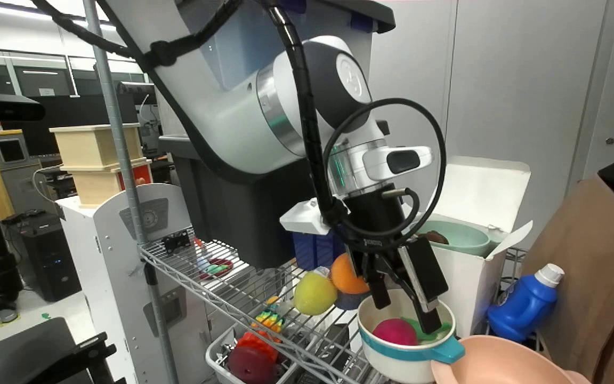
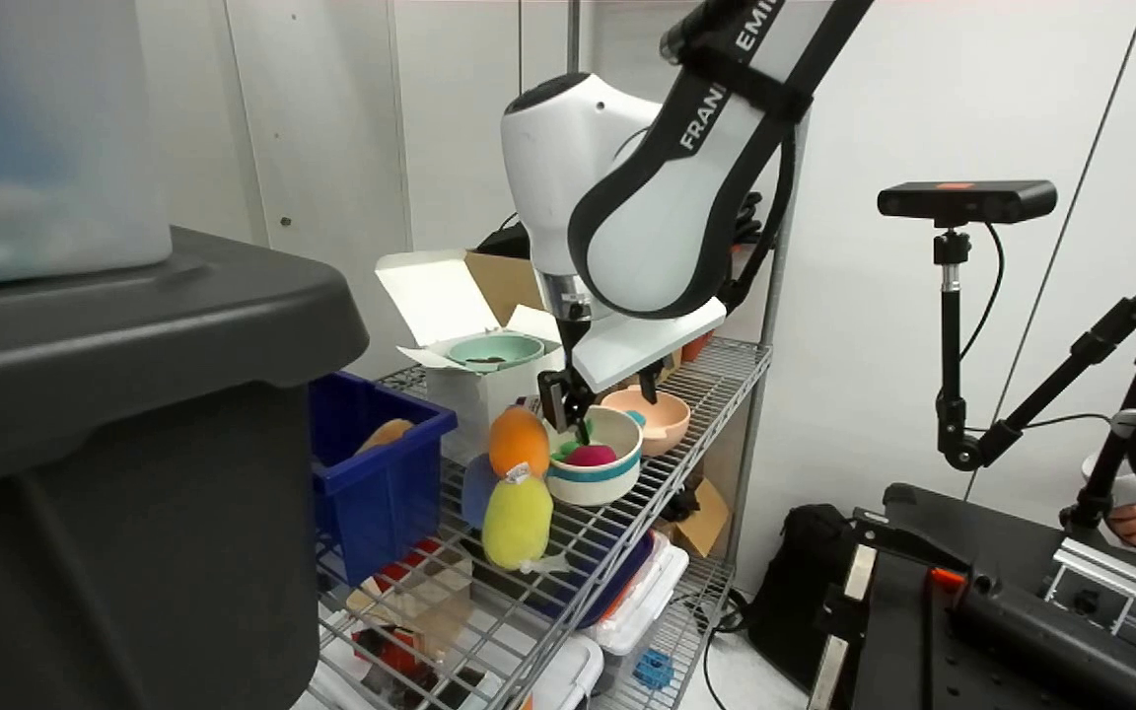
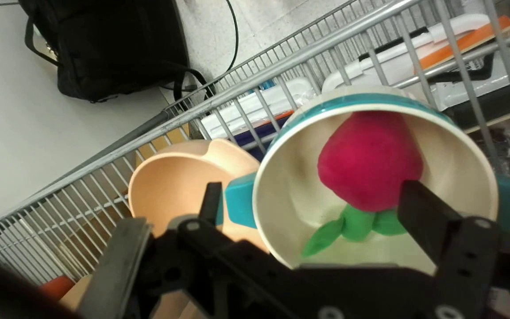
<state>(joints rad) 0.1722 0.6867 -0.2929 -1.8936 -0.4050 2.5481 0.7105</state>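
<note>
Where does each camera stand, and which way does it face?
An exterior view: near a cream round pot with teal handles, facing along the grey metal wire shelf toward a black plastic bin; white robot arm and open black gripper show.
An exterior view: near that bin, facing along the shelf toward the pot; arm and gripper show.
Wrist view: on the arm's end, facing down into the pot; gripper shows.
Both exterior views share pot and bin.
</note>
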